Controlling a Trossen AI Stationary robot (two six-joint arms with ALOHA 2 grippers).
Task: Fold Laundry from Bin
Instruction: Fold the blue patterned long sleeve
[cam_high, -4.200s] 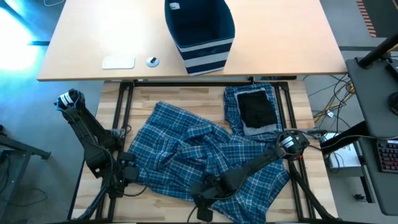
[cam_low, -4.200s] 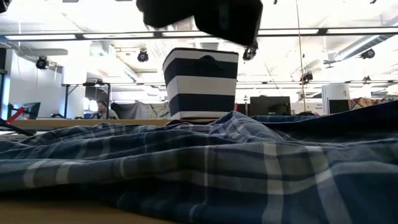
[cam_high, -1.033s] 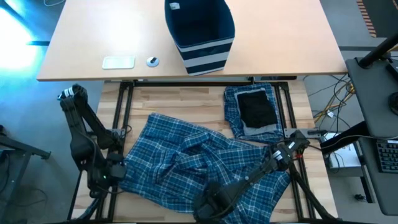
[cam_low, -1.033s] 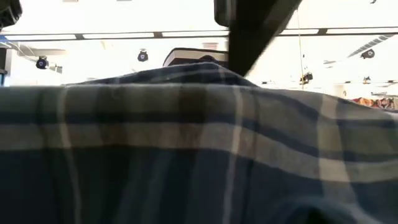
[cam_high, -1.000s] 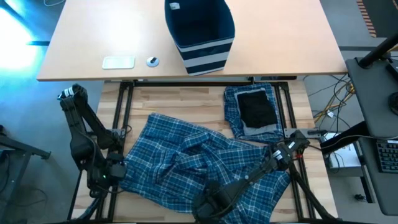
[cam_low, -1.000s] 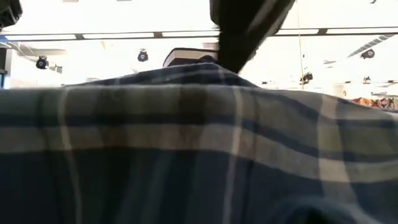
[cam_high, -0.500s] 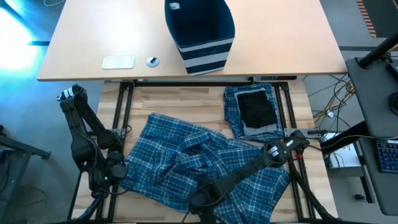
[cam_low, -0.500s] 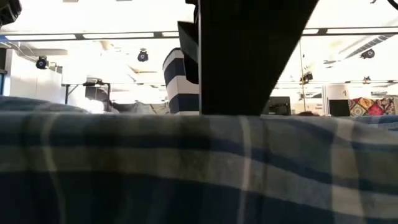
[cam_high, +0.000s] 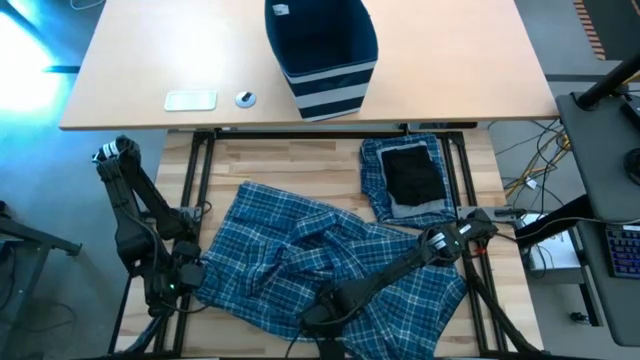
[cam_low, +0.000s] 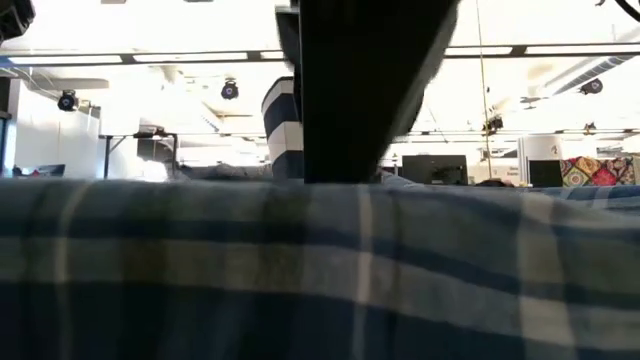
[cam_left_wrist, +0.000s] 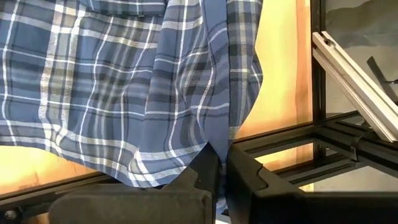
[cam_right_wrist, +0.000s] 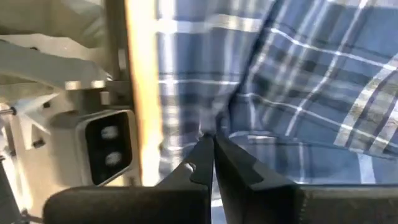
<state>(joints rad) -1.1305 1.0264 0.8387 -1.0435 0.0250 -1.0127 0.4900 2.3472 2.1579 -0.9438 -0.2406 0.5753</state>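
Note:
A blue-and-white plaid garment (cam_high: 320, 260) lies rumpled across the wooden table (cam_high: 290, 160); it fills the low view (cam_low: 320, 270). My left gripper (cam_high: 185, 280) is shut on the garment's left near edge. My right gripper (cam_high: 315, 318) is shut on its near edge, and that arm shows as a dark shape in the low view (cam_low: 360, 90). A folded plaid stack (cam_high: 375, 175) with a black piece (cam_high: 412, 175) on top lies at the far right. The navy striped bin (cam_high: 320, 50) stands on the desk beyond. My left gripper pinches the plaid garment's edge at a gathered fold (cam_left_wrist: 214, 146) between its two fingers, coming low from the table's left near corner. Creases run out from the fingers and the rest of the cloth lies on the table. My right gripper pinches the garment's near edge (cam_right_wrist: 214, 127) between its two fingers, close to the table's near edge. Folds run together at the fingertips. One layer or several, I cannot tell.
A pale flat pad (cam_high: 190, 100) and a small round object (cam_high: 245, 98) lie on the desk left of the bin. The low camera's housing (cam_right_wrist: 109, 146) sits just off the table's near edge beside my right gripper. Black frame bars (cam_left_wrist: 298, 149) run along the table's edges.
My right gripper has gone toward the table's near edge, still shut on the cloth. The garment's near edge has moved with it and stands lower in front of the low camera than a second ago.

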